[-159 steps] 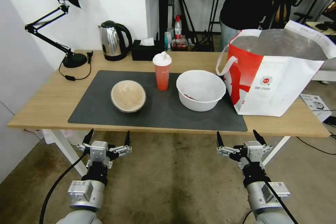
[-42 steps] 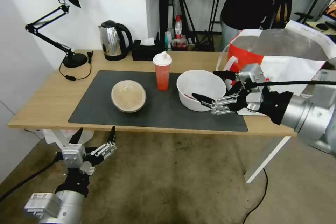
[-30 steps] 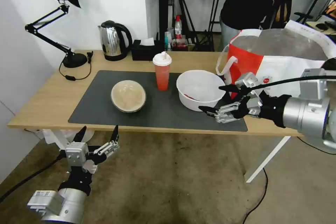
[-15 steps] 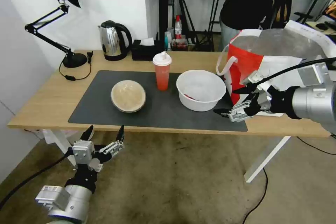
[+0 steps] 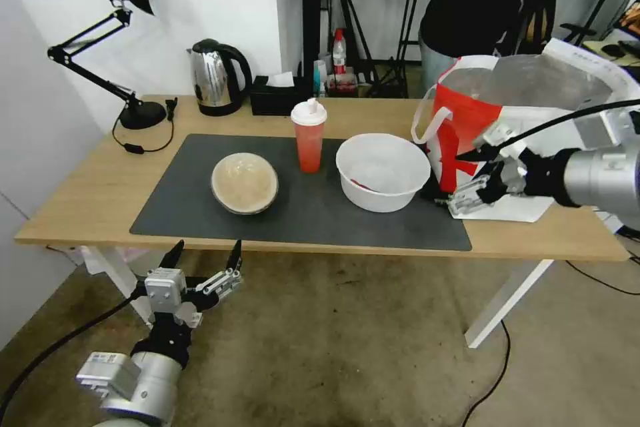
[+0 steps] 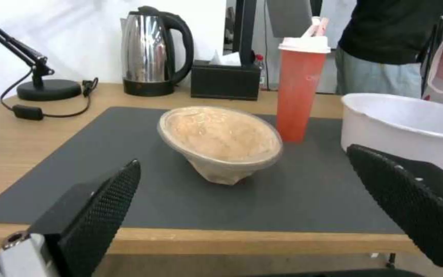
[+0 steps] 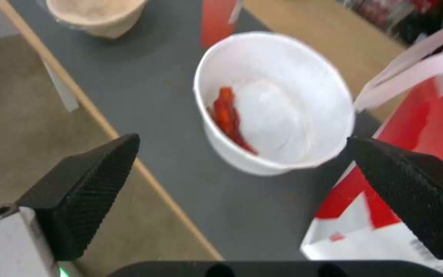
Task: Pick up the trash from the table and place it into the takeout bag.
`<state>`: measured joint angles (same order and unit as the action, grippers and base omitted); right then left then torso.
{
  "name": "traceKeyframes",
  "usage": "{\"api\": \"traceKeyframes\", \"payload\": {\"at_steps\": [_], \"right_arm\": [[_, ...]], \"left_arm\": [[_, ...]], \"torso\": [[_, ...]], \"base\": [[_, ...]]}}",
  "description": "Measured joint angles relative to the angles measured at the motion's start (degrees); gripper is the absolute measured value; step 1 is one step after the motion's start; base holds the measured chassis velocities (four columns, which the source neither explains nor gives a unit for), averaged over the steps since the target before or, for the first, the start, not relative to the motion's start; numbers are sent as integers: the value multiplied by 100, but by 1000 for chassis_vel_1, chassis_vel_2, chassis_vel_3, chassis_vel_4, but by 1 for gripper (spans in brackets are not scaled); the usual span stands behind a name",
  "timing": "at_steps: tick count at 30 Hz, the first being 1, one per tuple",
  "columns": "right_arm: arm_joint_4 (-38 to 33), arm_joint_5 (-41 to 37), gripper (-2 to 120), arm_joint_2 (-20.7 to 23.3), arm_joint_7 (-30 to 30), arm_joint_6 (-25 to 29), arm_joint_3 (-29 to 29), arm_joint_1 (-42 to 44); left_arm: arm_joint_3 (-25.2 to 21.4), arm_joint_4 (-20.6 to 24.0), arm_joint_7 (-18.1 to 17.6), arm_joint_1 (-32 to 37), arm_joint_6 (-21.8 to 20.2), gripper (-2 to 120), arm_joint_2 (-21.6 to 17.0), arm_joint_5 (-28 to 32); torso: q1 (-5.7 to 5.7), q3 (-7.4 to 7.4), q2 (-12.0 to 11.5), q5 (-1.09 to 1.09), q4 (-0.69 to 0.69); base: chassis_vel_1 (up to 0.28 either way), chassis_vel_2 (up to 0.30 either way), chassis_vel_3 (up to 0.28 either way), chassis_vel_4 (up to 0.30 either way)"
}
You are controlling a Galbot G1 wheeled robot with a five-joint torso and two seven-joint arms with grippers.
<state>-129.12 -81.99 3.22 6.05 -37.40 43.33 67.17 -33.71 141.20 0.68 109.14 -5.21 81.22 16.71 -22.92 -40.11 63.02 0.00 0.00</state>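
Two bowls sit on the mat: one beige bowl (image 5: pixel 245 182) to the left and one white bowl (image 5: pixel 383 171) to the right. One red cup (image 5: pixel 309 135) stands between them, farther back. One bag (image 5: pixel 527 133) stands at the right. One kettle (image 5: pixel 215 77), one tissue box (image 5: pixel 280 95) and one lamp (image 5: pixel 120 40) are at the far edge.

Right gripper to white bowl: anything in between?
Nothing visible. The right gripper, open, hangs beside the takeout bag, facing the white bowl across bare mat. The left gripper waits in front of the table edge.

On the table (image 5: pixel 87 193), bowls (image 5: pixel 245 182) flank the cup (image 5: pixel 309 135); bag (image 5: pixel 533 147) rightmost.
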Motion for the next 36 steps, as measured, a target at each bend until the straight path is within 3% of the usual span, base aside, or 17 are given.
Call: {"api": "traceKeyframes", "payload": {"at_steps": [7,18,22,24,27,32,36], "right_arm": [[428,530,100,-158,602,756,-185,65],[1046,978,100,-709,841,1157,-562,-59],[1139,1184,100,-920,900,1190,-922,-344],[1200,1275,100,-1043,914,1192,-1341,-776],[1350,1348,100,-1288,953,1084,-2425,-1760],[1391,1346,100,-1448,959,930,-3053,-2471],[1297,1275,100,-1445,960,856,-3111,-2583]], "left_arm": [[19,-59,2,-46,5,100,15,1],[20,-116,6,-60,30,100,38,-15],[28,-137,6,-67,35,100,56,-37],[30,-140,6,-70,37,100,68,-53],[25,-140,8,-52,40,100,90,-66],[15,-133,9,-39,44,100,122,-83],[30,-135,10,-32,51,100,165,-124]], "torso": [[0,0,0,0,0],[1,0,0,-1,0],[1,0,0,0,-1],[1,0,0,0,-1],[0,0,0,4,0],[0,0,0,-1,1],[0,0,0,-1,-1]], "base": [[0,0,0,0],[0,0,0,0],[0,0,0,0],[0,0,0,0],[0,0,0,0],[0,0,0,0],[0,0,0,0]]}}
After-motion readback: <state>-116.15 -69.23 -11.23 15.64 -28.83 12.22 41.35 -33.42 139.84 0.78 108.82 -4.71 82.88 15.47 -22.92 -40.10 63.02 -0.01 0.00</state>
